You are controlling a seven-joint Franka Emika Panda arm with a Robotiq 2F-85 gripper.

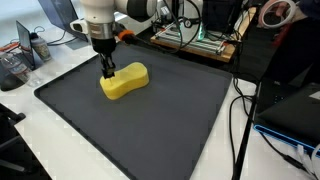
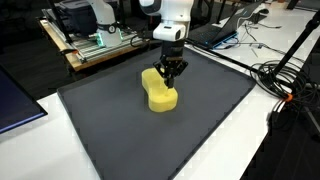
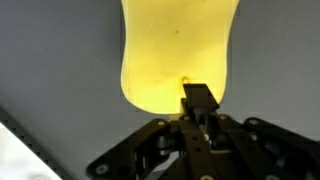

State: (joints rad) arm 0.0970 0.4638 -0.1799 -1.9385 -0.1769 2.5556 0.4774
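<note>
**A:** Where is the sponge (image 1: 128, 80) lying?

**B:** Flat on the mat (image 1: 150, 130), well inside its borders. It is nearer the mat edge that faces the wooden board (image 1: 190, 42) than the opposite edge. Both exterior views agree on this (it is yellow, with a pinched waist).

**A:** And the gripper (image 1: 107, 70)?

**B:** It stands upright over the mat, and its tips are just above one end of the sponge. In an exterior view the gripper (image 2: 170, 80) comes straight down over the sponge (image 2: 160, 95), with bare mat (image 2: 150, 140) all around.

**A:** Are the fingers apart?

**B:** No, they are pressed together with something small between them. In the wrist view the gripper (image 3: 196, 100) shows as one dark tip. It is over the rounded end of the sponge (image 3: 175, 50) a little off the middle of that end, and the mat (image 3: 60, 100) shows grey on either side.

**A:** Is it gripping the sponge?

**B:** It does not touch or clamp the sponge (only the small thing between the fingers reaches it).

**A:** Is anything else near?

**B:** Cables (image 2: 288, 80) lie off the mat, beyond one of its edges on the white table.
</note>
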